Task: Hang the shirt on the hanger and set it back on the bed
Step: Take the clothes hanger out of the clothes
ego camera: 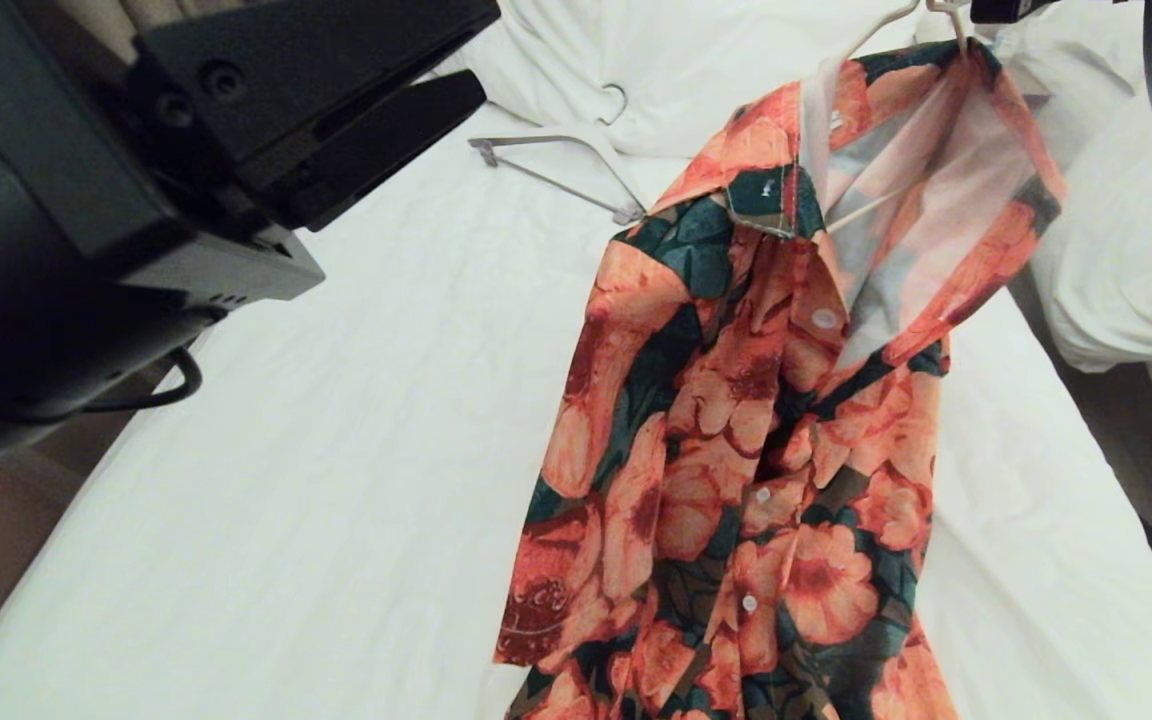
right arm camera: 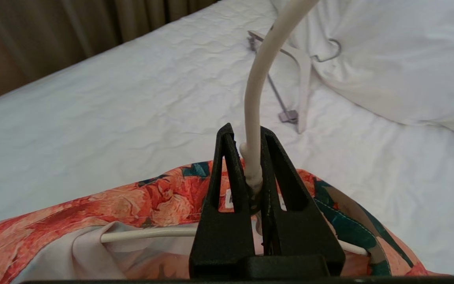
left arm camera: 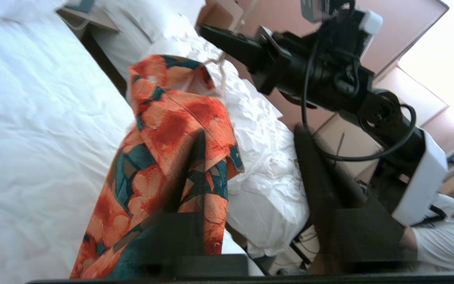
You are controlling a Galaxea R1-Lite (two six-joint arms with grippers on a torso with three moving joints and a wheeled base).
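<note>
my right fingers (right arm camera: pixel 252 173) pinch hanger (right arm camera: pixel 256 98) neck; shirt (ego camera: pixel 766 400) partly draped, held above bed (ego camera: pixel 356 400). left fingers (left arm camera: pixel 246 165) spread, empty. left: seat shoulders, lay down.

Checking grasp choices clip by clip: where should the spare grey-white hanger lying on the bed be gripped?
Probably one sloping shoulder arm of the spare hanger, taken from above. It lies flat on the bed, so only a top-down pinch across that bar fits; its hook rests against the pillow.

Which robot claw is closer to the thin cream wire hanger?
Right. The right gripper is clamped on the thin cream wire hanger at its neck; the left gripper is off to the side, apart from it.
</note>
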